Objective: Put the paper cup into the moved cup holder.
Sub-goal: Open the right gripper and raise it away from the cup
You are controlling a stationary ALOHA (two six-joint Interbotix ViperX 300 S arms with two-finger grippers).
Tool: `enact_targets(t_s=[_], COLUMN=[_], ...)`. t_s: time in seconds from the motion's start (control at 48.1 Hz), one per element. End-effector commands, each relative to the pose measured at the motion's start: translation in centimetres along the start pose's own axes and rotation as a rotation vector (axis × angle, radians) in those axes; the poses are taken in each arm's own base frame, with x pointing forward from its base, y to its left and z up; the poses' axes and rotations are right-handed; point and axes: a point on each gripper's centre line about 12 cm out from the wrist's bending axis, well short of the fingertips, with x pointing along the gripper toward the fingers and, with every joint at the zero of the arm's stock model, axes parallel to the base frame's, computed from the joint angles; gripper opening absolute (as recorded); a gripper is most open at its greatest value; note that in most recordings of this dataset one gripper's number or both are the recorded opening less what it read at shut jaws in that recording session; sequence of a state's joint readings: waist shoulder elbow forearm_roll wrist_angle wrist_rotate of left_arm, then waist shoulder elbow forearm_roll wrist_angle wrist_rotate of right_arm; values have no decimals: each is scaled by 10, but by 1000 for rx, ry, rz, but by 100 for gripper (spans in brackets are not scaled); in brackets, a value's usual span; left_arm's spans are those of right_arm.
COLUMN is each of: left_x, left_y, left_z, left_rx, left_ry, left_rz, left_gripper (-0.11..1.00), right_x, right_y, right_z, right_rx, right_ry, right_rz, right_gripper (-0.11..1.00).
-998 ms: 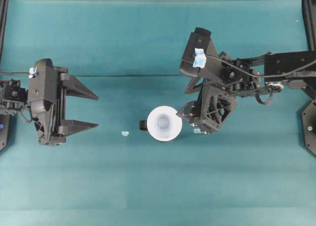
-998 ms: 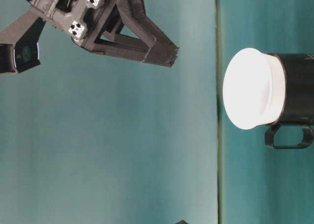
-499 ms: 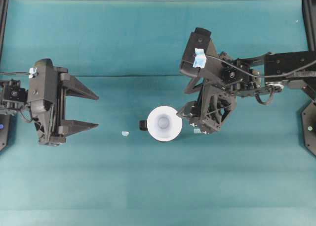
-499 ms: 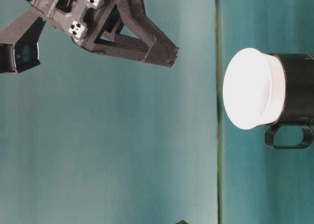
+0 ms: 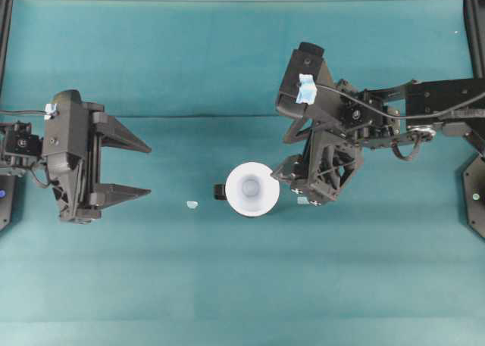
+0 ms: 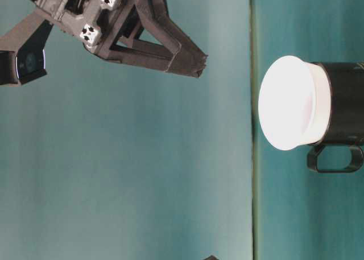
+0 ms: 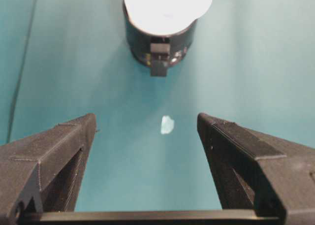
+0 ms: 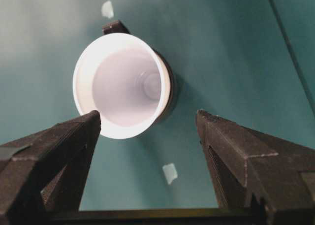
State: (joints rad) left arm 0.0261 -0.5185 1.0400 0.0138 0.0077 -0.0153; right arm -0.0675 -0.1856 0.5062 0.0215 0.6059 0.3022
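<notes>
The white paper cup (image 5: 251,188) sits inside the glossy black cup holder (image 5: 219,191) at the middle of the table, and only the holder's handle stub pokes out to the left from above. From the side, the paper cup (image 6: 287,103) rises out of the cup holder (image 6: 344,103). My right gripper (image 5: 292,188) hovers just right of the cup, open, with nothing between its fingers. In the right wrist view the paper cup (image 8: 123,89) lies ahead of the right gripper (image 8: 148,115). My left gripper (image 5: 149,169) is open and empty at the far left, facing the cup holder (image 7: 160,43).
Two small pale tape scraps lie on the teal cloth, one (image 5: 192,204) left of the holder and one (image 5: 302,201) under the right gripper. A seam (image 5: 212,116) runs across the cloth behind the cup. Black frame posts (image 5: 476,28) stand at the table's corners.
</notes>
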Motion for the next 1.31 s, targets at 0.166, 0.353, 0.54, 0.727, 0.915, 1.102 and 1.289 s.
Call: enact_targets(t_s=[0.166,0.353,0.54,0.727,0.915,1.102,1.289], left_x=[0,0,0,0,0,0,1], left_y=[0,0,0,0,0,0,0], left_z=[6,5,5,5,5,5,5], left_rx=[2,2,1,1,1,1,-1], left_ry=[-17,-15,-15,-14,-14,-15,-11], left_rz=[-1,-1,-1,-1,-1,-1,-1], left_gripper=[85,85,85,85,85,85,85], right_x=[-9,-9,-9,-9,-9,-9,-10], right_y=[3,3,3,2,2,2,1], right_z=[5,4,4,4,3,2,-1], right_rx=[-10,-7,-7,-6,-6,-6,-1], right_ry=[-29,-29,-27,-27,-24,-26,-27], right_rz=[10,11,11,11,10,10,10], right_gripper=[85,85,85,85,85,85,85])
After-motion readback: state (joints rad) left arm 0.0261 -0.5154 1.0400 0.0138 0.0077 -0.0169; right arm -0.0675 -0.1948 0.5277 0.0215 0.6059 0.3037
